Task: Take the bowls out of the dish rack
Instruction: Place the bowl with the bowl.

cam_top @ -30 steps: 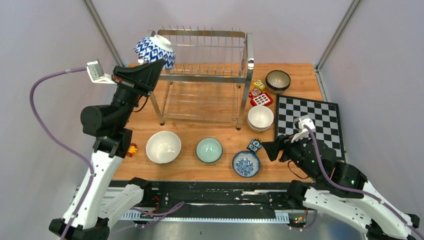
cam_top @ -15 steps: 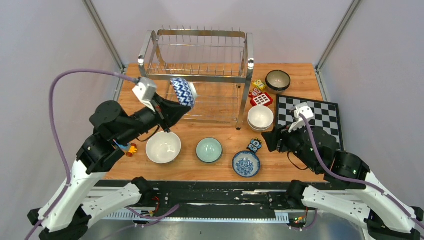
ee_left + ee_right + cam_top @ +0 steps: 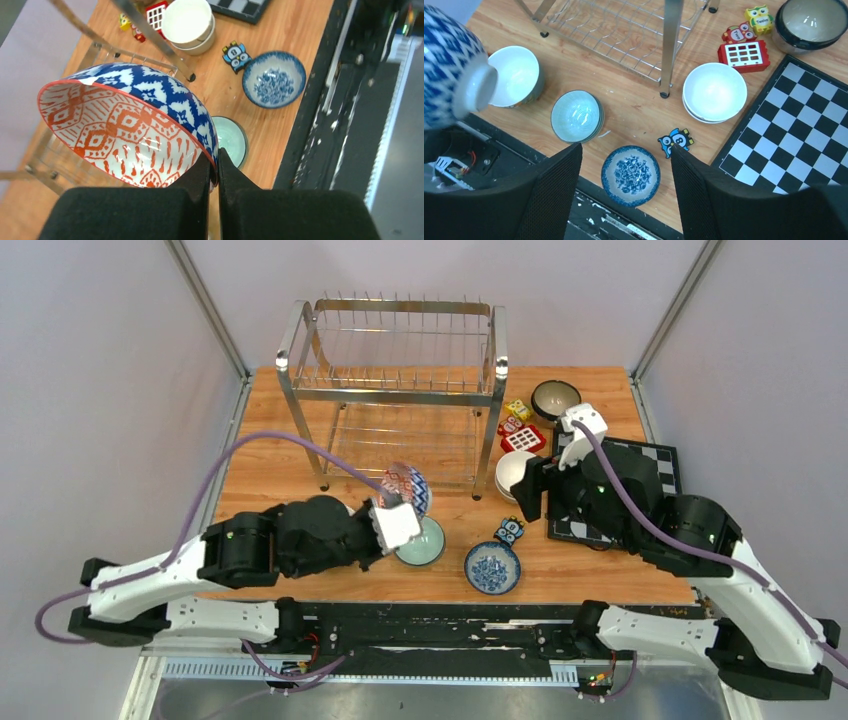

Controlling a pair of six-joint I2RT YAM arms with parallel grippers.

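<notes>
The steel dish rack stands at the back with no bowl on it. My left gripper is shut on the rim of a bowl that is blue-and-white outside and red-patterned inside. It holds the bowl tilted above the celadon bowl. In the left wrist view the fingers pinch that rim, with the bowl to their left. My right gripper is open and empty, above the blue floral bowl. On the table are a white bowl, stacked white bowls and a dark bowl.
A chessboard lies at the right under my right arm. Small toy blocks sit by the rack's right leg, and a blue owl block lies near the floral bowl. The table's front edge is close to the bowls.
My left arm has carried the patterned bowl from the rack's top left corner down and forward to above the celadon bowl. My right arm has risen and moved back, over the chessboard.
</notes>
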